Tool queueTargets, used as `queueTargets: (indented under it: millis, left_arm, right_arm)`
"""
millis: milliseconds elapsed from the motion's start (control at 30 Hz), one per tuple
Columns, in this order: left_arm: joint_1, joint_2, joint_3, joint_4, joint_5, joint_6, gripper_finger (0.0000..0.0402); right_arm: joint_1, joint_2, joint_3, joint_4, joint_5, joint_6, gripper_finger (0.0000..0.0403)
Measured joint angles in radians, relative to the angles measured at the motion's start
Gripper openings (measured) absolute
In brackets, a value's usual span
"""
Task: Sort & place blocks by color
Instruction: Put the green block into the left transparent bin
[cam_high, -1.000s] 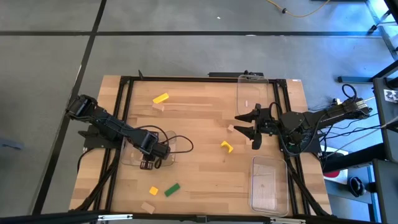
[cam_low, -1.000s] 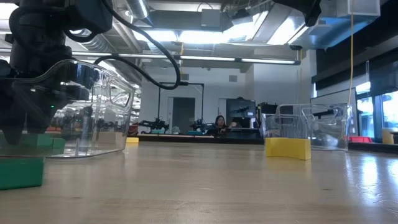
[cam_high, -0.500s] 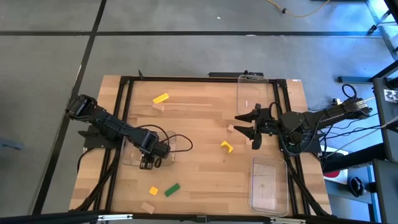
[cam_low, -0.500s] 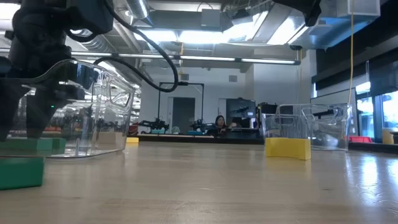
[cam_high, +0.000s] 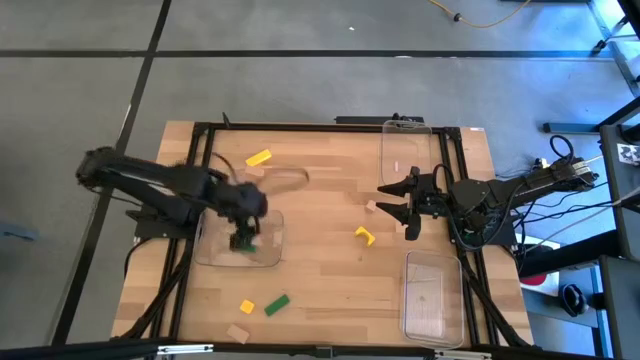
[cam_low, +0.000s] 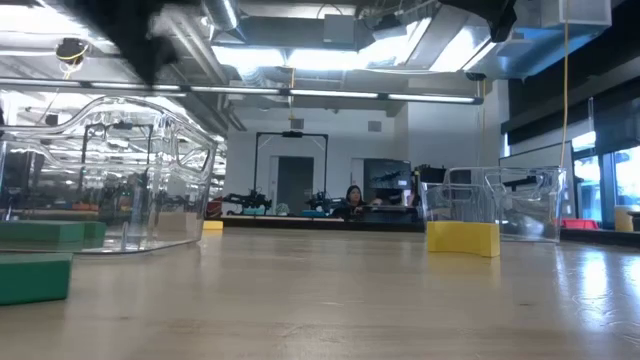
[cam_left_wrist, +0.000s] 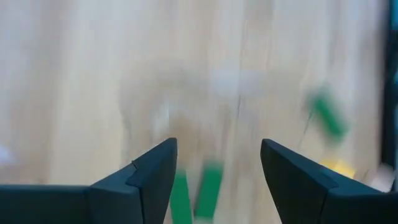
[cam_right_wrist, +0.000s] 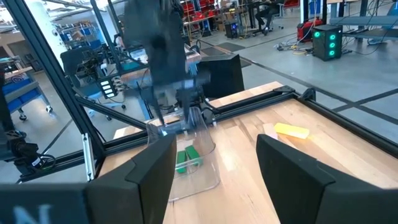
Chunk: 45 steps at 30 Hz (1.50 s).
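My left gripper (cam_high: 244, 228) is open and empty, blurred with motion, above the clear left tray (cam_high: 268, 250). Two green blocks (cam_left_wrist: 208, 190) lie in that tray below its fingers; they also show in the high view (cam_high: 246, 244) and the low view (cam_low: 45, 232). A green block (cam_high: 276, 304), a yellow block (cam_high: 246, 307) and a tan block (cam_high: 237, 333) lie near the front edge. A yellow block (cam_high: 259, 157) and a tan block (cam_high: 255, 172) lie at the far left. My right gripper (cam_high: 398, 203) is open and empty, beside a tan block (cam_high: 370, 206) and a yellow block (cam_high: 364, 235).
A clear tray (cam_high: 408, 150) stands at the far right and another (cam_high: 432, 295) at the near right. Black frame rails (cam_high: 195, 180) run along the table's left, right and far sides. Bare wood lies in the table's middle.
My left gripper has risen from the near end of the left tray and swung toward the table's far edge, moving fast in the last half second. The green blocks stay in the tray. My right arm has kept still.
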Motion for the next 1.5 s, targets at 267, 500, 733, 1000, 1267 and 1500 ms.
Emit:
queueTargets:
  millis: [267, 500, 733, 1000, 1267, 1500]
  left_arm:
    - [0.120, -0.247, -0.099, 0.475, -0.141, -0.015, 0.0219]
    - [0.133, -0.336, -0.344, 0.836, -0.134, -0.029, 0.0216]
    - [0.112, -0.332, -0.440, 0.917, -0.132, -0.022, 0.0216]
    - [0.110, -0.332, -0.442, 0.920, -0.163, -0.022, 0.0216]
    - [0.110, -0.332, -0.442, 0.920, -0.190, -0.022, 0.0216]
    - [0.110, -0.332, -0.442, 0.920, -0.189, -0.041, 0.0216]
  right_arm:
    - [0.000, 0.000, 0.000, 0.000, 0.000, 0.000, 0.0225]
    - [0.000, 0.000, 0.000, 0.000, 0.000, 0.000, 0.0225]
    - [0.000, 0.000, 0.000, 0.000, 0.000, 0.000, 0.0225]
    - [0.000, 0.000, 0.000, 0.000, 0.000, 0.000, 0.0225]
    - [0.000, 0.000, 0.000, -0.001, 0.000, 0.000, 0.0225]
    - [0.000, 0.000, 0.000, -0.001, 0.000, 0.000, 0.0225]
